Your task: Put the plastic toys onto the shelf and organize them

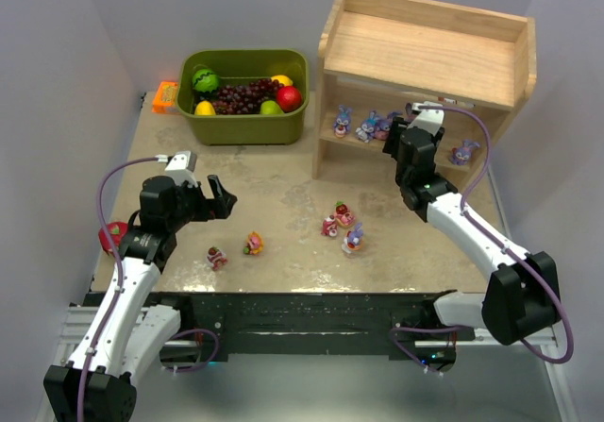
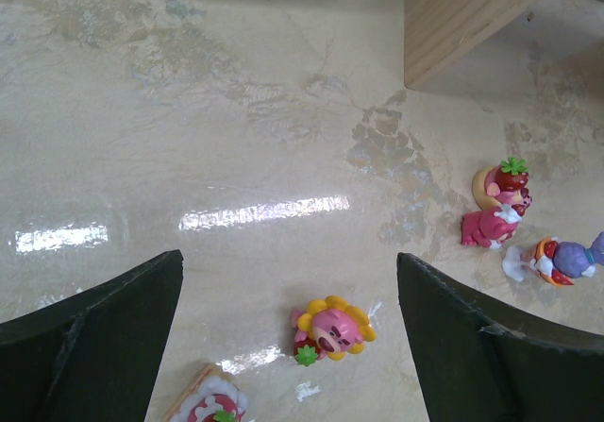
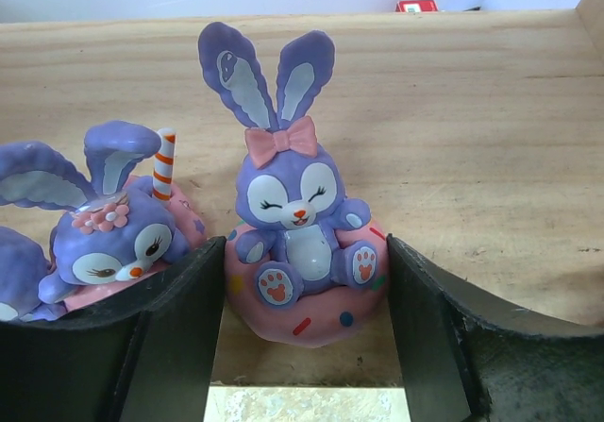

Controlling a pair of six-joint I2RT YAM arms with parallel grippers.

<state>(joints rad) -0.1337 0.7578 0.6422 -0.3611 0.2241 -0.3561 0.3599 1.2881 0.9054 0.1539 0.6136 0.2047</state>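
Note:
The wooden shelf point(image 1: 425, 59) stands at the back right. My right gripper point(image 1: 408, 142) is at its lower board, jaws against both sides of the pink base of an upright purple bunny point(image 3: 300, 224) that rests on the board; the gripper point(image 3: 304, 249) shows in the wrist view. Other bunnies point(image 3: 104, 233) stand just left of it, and one point(image 1: 462, 151) stands to the right. My left gripper point(image 1: 224, 198) is open and empty above the table, over a flower-headed pink bear point(image 2: 332, 328). A strawberry bear point(image 2: 498, 205), a lying bunny point(image 2: 557, 257) and a cake-topped toy point(image 2: 212, 405) lie nearby.
An olive-green bin point(image 1: 243, 120) of fake fruit stands at the back left, with an orange object point(image 1: 165, 96) beside it. A red-pink fruit point(image 1: 113, 235) lies by the left arm. The shelf's side board point(image 2: 462, 16) reaches the table ahead of the left gripper.

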